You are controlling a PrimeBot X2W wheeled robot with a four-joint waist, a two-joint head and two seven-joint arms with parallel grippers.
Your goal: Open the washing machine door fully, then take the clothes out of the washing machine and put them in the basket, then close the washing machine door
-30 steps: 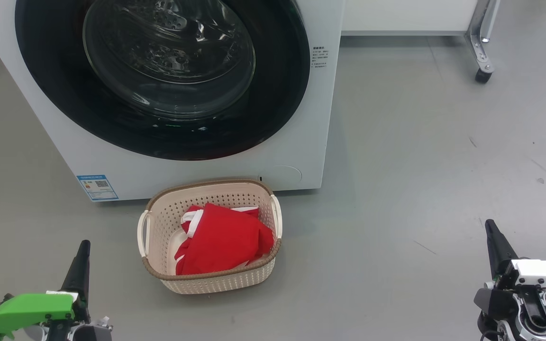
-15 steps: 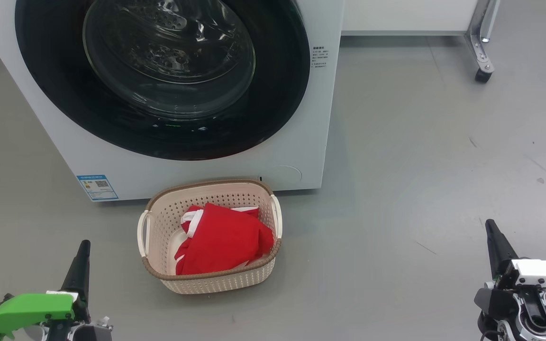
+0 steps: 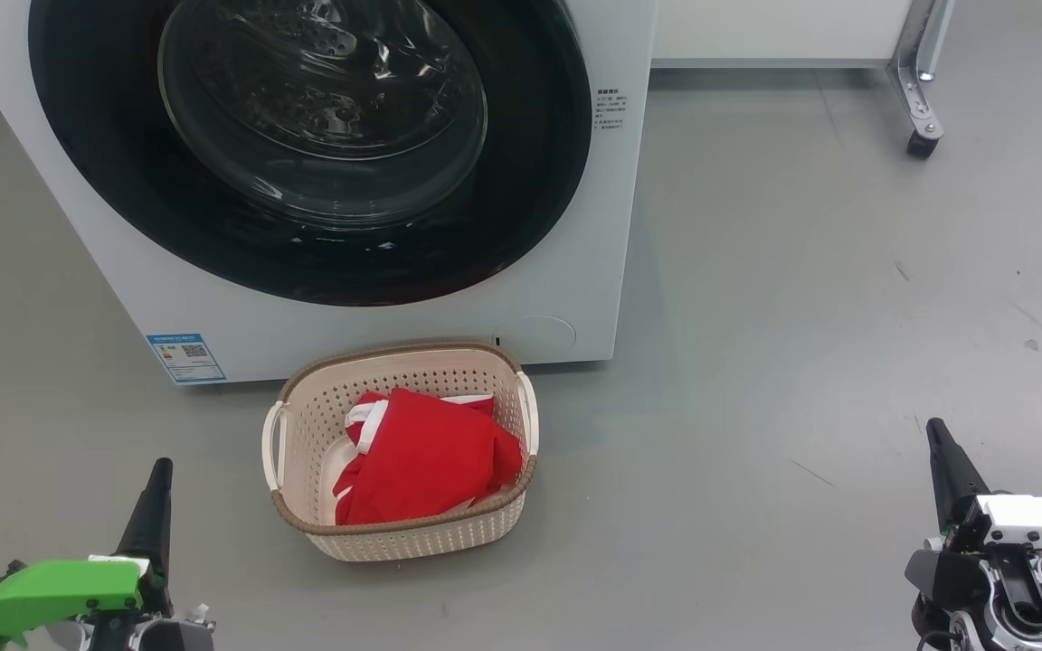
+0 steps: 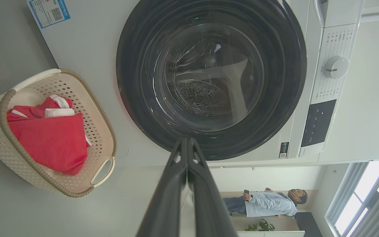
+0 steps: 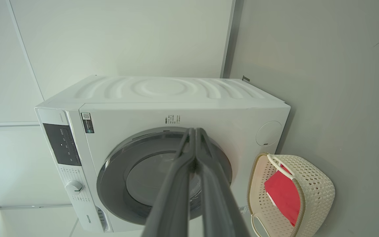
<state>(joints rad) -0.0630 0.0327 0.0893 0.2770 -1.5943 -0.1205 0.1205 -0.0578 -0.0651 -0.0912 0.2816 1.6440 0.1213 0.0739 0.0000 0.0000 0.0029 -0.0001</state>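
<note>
The washing machine door sits shut on the washing machine at upper left of the head view; the clothes lie in the basket at lower centre; left gripper at lower left and right gripper at lower right are pinched closed, empty; the task looks finished.
</note>
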